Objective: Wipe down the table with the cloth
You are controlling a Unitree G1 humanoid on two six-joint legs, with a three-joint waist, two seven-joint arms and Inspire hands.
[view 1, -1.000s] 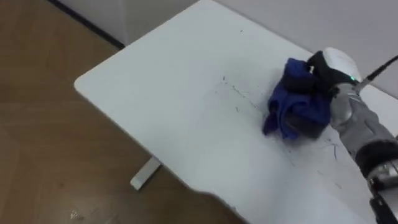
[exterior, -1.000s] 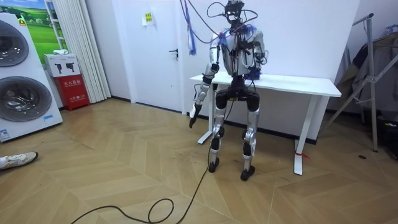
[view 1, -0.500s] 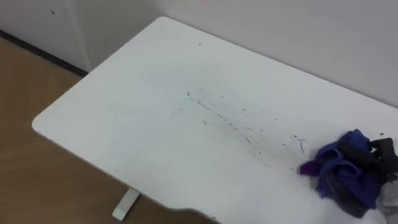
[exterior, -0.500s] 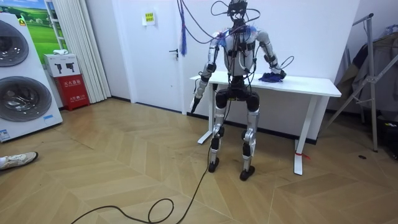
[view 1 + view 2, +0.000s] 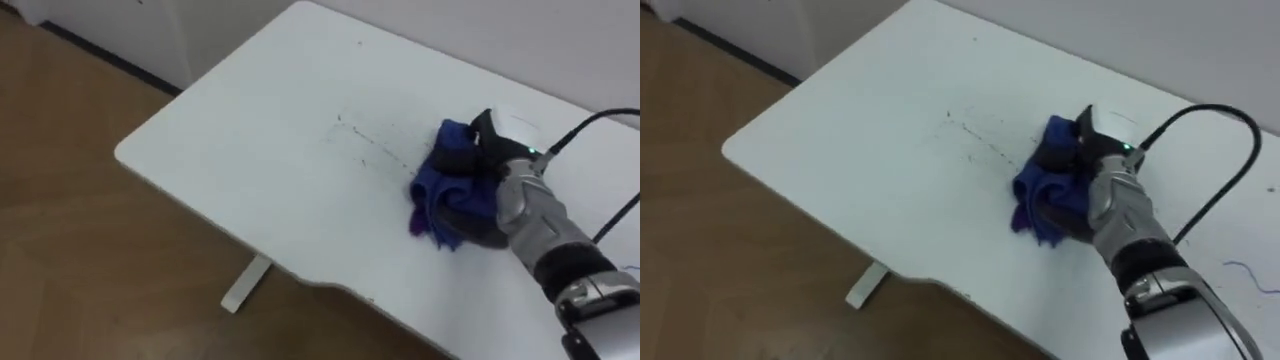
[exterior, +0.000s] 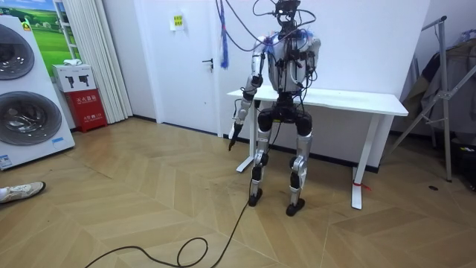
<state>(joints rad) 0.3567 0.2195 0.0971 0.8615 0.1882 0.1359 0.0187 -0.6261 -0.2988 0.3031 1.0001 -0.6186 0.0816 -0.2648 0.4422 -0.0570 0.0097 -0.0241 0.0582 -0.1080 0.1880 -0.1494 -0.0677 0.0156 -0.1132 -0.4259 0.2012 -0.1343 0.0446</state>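
A crumpled blue cloth lies on the white table, right of its middle. My right hand rests on top of it, dark fingers curled into the folds, and the forearm runs off to the lower right. Thin dark pen marks streak the tabletop just left of the cloth, and a small blue scribble shows further right. In the room view I stand upright against the table's front edge, and my left hand hangs by my side below the tabletop.
The table's left corner and front edge drop to wooden floor, with the table foot below. A wall runs behind the table. The room view shows washing machines, a red box, a door and a metal rack.
My right hand has dragged the blue cloth back left across the table, up to the pen marks. In the room view the right arm has swung in from its reach to the right.
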